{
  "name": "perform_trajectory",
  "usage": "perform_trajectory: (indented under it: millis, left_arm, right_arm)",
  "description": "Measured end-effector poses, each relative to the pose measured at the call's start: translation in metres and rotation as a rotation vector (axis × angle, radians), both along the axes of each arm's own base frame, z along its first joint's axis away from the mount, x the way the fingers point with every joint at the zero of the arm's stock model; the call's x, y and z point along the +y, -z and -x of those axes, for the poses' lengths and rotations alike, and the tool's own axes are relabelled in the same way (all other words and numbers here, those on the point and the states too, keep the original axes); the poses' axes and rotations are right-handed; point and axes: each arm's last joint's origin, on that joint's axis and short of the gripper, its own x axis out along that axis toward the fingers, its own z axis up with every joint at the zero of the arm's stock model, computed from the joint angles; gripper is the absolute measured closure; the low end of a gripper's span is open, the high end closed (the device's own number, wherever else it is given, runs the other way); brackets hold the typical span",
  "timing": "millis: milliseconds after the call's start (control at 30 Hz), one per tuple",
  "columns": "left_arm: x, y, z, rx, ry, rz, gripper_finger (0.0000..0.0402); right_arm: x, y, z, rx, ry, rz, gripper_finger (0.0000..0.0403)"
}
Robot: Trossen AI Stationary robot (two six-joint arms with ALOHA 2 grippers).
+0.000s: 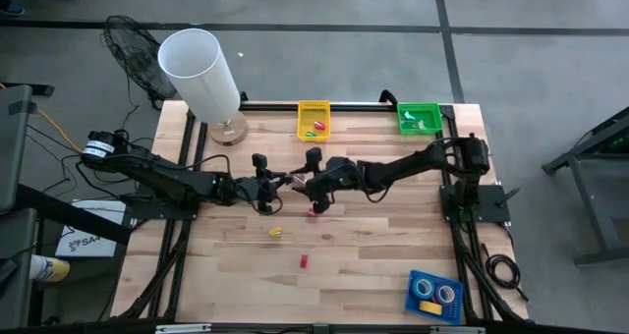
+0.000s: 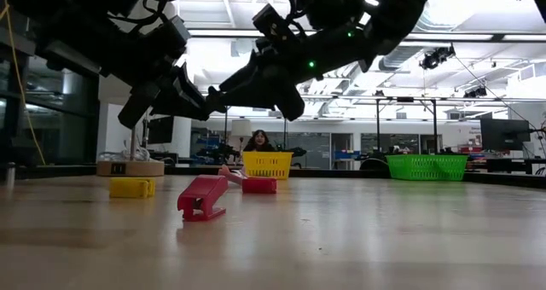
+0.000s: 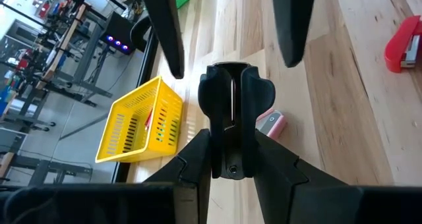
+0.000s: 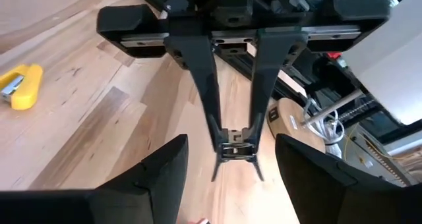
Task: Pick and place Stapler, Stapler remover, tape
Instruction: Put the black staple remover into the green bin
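Left tool [image 1: 267,190]: mid-worktop, pinching a black stapler remover [image 4: 236,145], handover step. Right tool [image 1: 313,185]: spread, facing it; next should close around remover. Red stapler [image 2: 202,196]: on worktop [image 1: 373,255]. Tape [image 1: 433,294]: blue tray, near-right corner.

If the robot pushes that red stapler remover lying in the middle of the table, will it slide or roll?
The red stapler remover probably slides rather than rolls: it looks blocky and rests on narrow edges. It seems small and hard, so likely light and stiff. A push from one side may well twist it on the smooth wooden table.
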Motion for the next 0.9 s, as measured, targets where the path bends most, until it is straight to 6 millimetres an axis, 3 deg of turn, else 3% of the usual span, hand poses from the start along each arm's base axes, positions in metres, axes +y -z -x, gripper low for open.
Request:
perform_trajectory:
  millis: [233, 533, 900]
  left_arm:
    - [0.0, -0.0002, -0.0001, -0.002, 0.0, 0.0, 0.0321]
    - [0.0, -0.0004, -0.0002, -0.005, -0.001, 0.0, 0.0321]
    - [0.0, -0.0004, -0.0002, -0.005, -0.001, 0.001, 0.0321]
  right_arm:
    - [-0.0024, 0.0082, -0.0018, 0.015, 0.015, 0.003, 0.0183]
    - [-0.0058, 0.0049, -0.0031, -0.028, 0.029, -0.019, 0.0186]
    - [-0.0049, 0.0055, -0.0033, -0.026, 0.006, -0.028, 0.0255]
